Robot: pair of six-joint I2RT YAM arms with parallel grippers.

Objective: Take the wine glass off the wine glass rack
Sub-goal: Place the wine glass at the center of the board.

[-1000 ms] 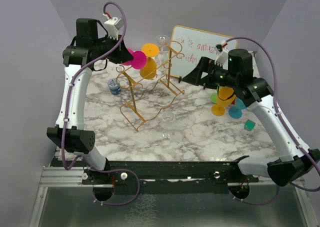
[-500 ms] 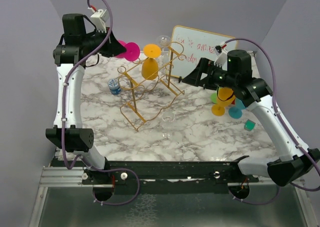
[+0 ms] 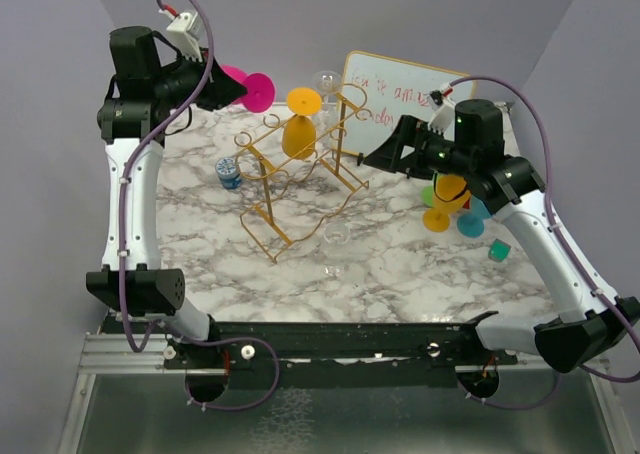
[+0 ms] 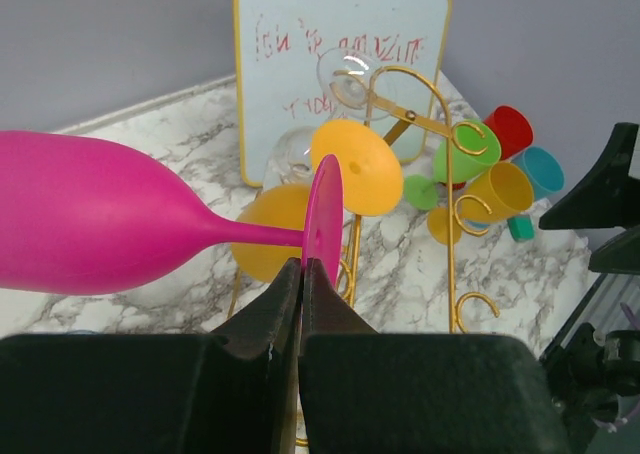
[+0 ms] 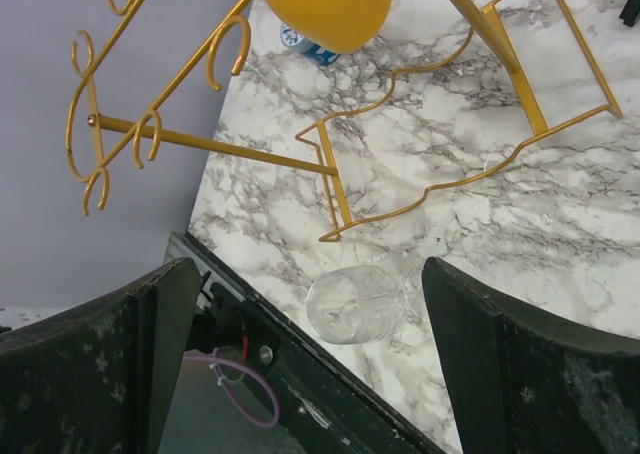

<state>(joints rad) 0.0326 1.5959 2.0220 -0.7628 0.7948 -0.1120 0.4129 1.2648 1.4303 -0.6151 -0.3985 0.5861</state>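
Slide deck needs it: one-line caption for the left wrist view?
Left gripper shut on the foot of the pink wine glass, held sideways before the gold wine glass rack.

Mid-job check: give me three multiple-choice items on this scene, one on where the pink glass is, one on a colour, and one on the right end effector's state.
1. Where is the pink wine glass?
A. Hanging on the rack
B. In the air, gripped by its foot in the left end effector
C. Lying on the table

2. What colour is the opaque glass hanging on the wine glass rack?
A. Orange
B. Purple
C. Black

3. How is the right end effector?
A. Open and empty
B. Shut on a clear glass
C. Shut on a rack wire

Answers:
1 B: the left wrist view shows the fingers pinching the pink foot, clear of the wires.
2 A: the orange glass hangs bowl down between the rails.
3 A: its fingers stand wide apart with only table, rack and a clear glass on the table showing between them.
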